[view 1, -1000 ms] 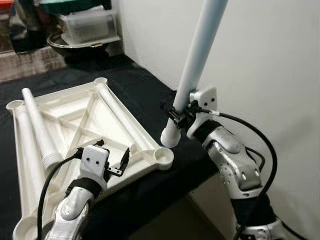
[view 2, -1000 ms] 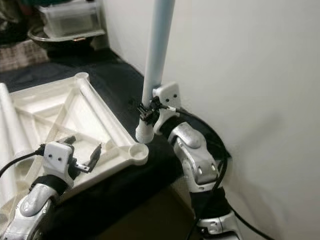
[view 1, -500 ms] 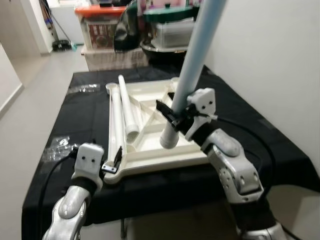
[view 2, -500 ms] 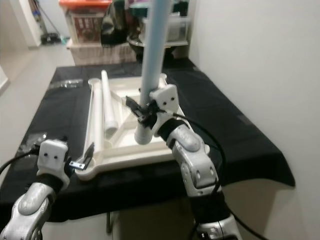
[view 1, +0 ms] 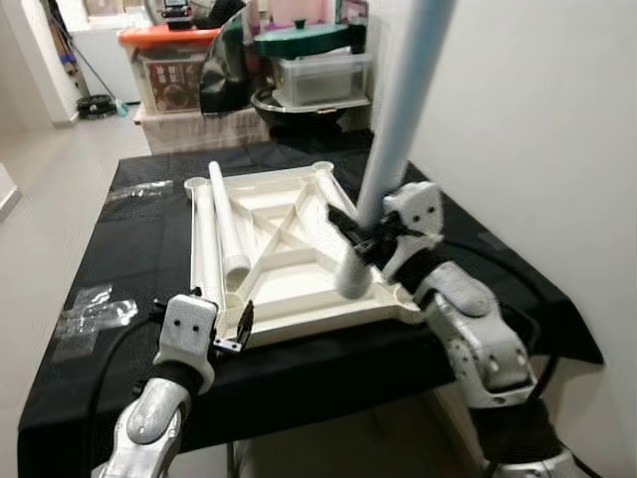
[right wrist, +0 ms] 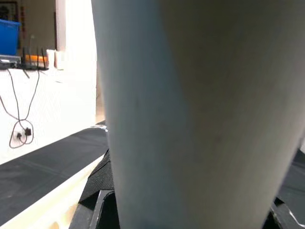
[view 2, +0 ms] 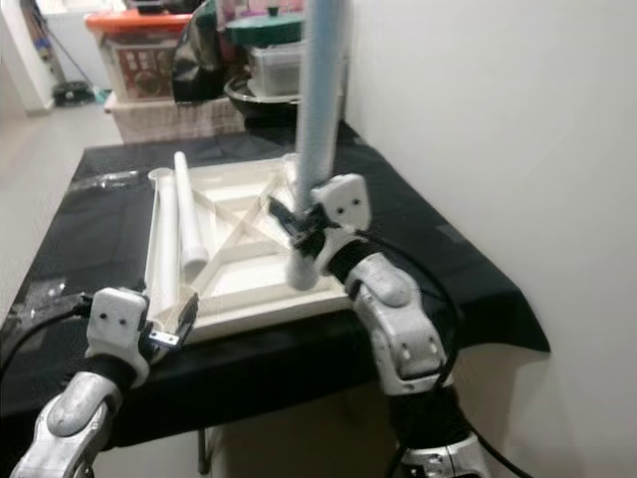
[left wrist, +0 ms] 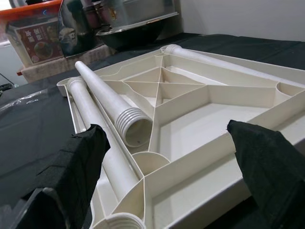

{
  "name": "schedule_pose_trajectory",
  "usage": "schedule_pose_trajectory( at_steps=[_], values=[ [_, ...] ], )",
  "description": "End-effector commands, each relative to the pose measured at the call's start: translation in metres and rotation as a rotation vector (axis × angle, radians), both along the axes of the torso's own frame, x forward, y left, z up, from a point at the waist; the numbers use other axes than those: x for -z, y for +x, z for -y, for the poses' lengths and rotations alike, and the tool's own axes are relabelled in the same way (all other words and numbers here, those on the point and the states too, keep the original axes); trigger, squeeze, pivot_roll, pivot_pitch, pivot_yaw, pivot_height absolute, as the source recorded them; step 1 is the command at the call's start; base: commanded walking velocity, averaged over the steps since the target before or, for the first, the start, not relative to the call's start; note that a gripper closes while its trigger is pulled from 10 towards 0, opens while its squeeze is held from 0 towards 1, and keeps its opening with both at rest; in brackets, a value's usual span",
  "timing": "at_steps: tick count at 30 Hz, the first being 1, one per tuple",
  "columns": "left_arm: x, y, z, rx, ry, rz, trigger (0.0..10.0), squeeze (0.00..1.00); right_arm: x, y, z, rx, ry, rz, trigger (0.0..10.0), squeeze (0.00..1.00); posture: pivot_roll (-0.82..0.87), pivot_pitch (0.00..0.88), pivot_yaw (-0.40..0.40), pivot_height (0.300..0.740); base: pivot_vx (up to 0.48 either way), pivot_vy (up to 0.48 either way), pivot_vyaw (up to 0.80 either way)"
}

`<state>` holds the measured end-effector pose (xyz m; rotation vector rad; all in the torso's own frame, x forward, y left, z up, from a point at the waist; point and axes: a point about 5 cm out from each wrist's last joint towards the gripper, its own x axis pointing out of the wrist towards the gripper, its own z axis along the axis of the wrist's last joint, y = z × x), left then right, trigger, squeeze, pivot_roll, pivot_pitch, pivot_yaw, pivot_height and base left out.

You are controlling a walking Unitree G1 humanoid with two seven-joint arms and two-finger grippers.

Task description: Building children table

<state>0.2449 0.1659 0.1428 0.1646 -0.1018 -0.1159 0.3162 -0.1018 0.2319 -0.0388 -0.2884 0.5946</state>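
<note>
**Leg held upright near the tabletop's corner socket**

Step in hand, as we judge it: fitting a leg. Our right gripper (view 1: 360,237) is clamped round the lower part of the pale leg (view 1: 398,119), which stands nearly upright with its bottom end over the near right part of the upturned tabletop (view 1: 289,224). The end looks just short of the corner socket (view 1: 410,299), though from the eye views we cannot be sure whether it touches the plastic.

Our left gripper (left wrist: 162,157) hovers at the near left corner, jaws wide apart, holding nothing. Two more legs (left wrist: 112,107) lie along the tabletop's left side.

Next move, in our judgement: shift the leg end over the socket, keep it plumb, then press or twist it in; the left gripper could steady the tabletop.

Surface: a table under a black cloth (view 1: 149,249), set against a white wall (view 1: 537,129). Storage boxes (view 1: 169,60) are stacked beyond it.
</note>
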Motion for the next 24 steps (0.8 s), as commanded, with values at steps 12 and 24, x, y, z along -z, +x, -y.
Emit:
schedule_pose_trajectory(
  at_steps=[12, 24],
  values=[
    [0.0089, 0.0017, -0.0055, -0.039, 0.029, -0.052, 10.0, 0.0, -0.0013, 0.0016, -0.0036, -0.008, 0.002, 0.004, 10.0, 0.0, -0.01, 0.0, -0.038, 0.74, 0.0, -0.305, 0.0],
    [0.0031, 0.0012, -0.0064, -0.045, -0.028, -0.018, 10.0, 0.0, 0.0, 0.0014, -0.0048, -0.009, -0.002, 0.003, 10.0, 0.0, 0.0, 0.0, -0.039, 0.74, 0.0, -0.371, 0.0]
  ],
)
